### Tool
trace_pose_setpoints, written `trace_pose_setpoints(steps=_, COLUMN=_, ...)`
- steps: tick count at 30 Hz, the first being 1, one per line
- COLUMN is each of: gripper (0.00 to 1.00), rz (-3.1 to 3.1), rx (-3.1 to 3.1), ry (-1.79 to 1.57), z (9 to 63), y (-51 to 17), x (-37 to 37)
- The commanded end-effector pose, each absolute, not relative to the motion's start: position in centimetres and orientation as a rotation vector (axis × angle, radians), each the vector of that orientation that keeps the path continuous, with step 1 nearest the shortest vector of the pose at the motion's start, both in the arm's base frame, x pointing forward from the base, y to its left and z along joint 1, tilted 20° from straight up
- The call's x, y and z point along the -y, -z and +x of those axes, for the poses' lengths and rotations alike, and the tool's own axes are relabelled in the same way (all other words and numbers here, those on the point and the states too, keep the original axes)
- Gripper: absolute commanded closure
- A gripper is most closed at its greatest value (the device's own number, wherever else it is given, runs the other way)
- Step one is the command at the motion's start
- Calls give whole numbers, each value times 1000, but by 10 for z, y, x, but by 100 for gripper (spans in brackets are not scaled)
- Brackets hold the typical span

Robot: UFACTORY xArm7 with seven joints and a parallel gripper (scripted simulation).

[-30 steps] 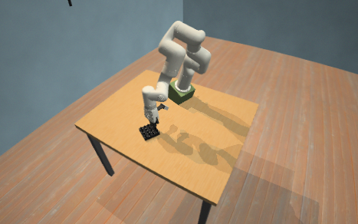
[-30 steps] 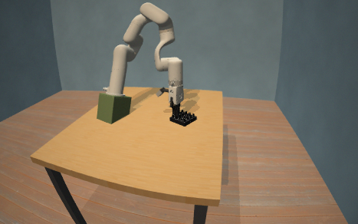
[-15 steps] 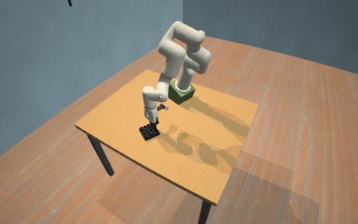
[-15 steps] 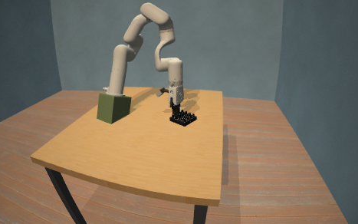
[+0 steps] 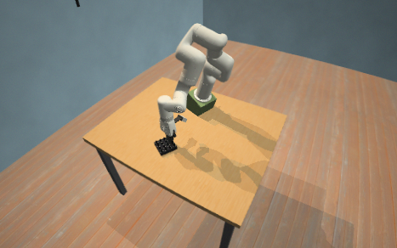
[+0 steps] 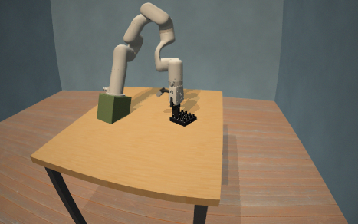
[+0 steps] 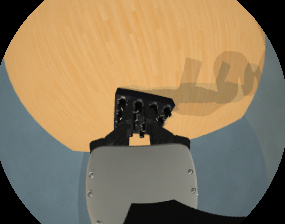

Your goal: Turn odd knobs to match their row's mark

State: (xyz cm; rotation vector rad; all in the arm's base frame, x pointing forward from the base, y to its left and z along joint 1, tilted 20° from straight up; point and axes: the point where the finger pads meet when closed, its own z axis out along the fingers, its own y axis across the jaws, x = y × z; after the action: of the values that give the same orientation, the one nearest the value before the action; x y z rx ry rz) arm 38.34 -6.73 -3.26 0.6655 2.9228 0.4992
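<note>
The pincer (image 5: 170, 139) (image 6: 175, 114) (image 7: 138, 107) points down, fingers narrowly parted, any grip on a knob impossible to tell; directly beneath its tips, the black knob box (image 5: 163, 150) (image 6: 184, 123) sits on the table (image 5: 127, 127) (image 6: 141, 153) (image 7: 138, 50); farther off stands the arm's green pedestal (image 5: 195, 109) (image 6: 106, 109).

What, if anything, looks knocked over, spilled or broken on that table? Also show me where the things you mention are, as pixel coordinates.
Nothing stands out: the black knob box (image 5: 161, 151) (image 6: 178, 122) (image 7: 119, 95) sits flat on the wooden table (image 5: 122, 123) (image 6: 133, 153) (image 7: 143, 50), with no spill or visible breakage. Its knobs are too small to judge.
</note>
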Motion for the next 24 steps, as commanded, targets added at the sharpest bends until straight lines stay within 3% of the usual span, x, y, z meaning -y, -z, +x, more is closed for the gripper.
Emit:
trace_pose_setpoints(steps=1, gripper=81, rz=666, rx=-2920, ry=-497, z=384, y=32, x=68)
trace_pose_setpoints(steps=13, gripper=81, rz=666, rx=-2920, ry=-497, z=384, y=32, x=68)
trace_pose_setpoints(steps=14, gripper=92, rz=666, rx=-2920, ry=-497, z=384, y=32, x=68)
trace_pose_setpoints(steps=24, gripper=92, rz=666, rx=-2920, ry=-497, z=384, y=32, x=68)
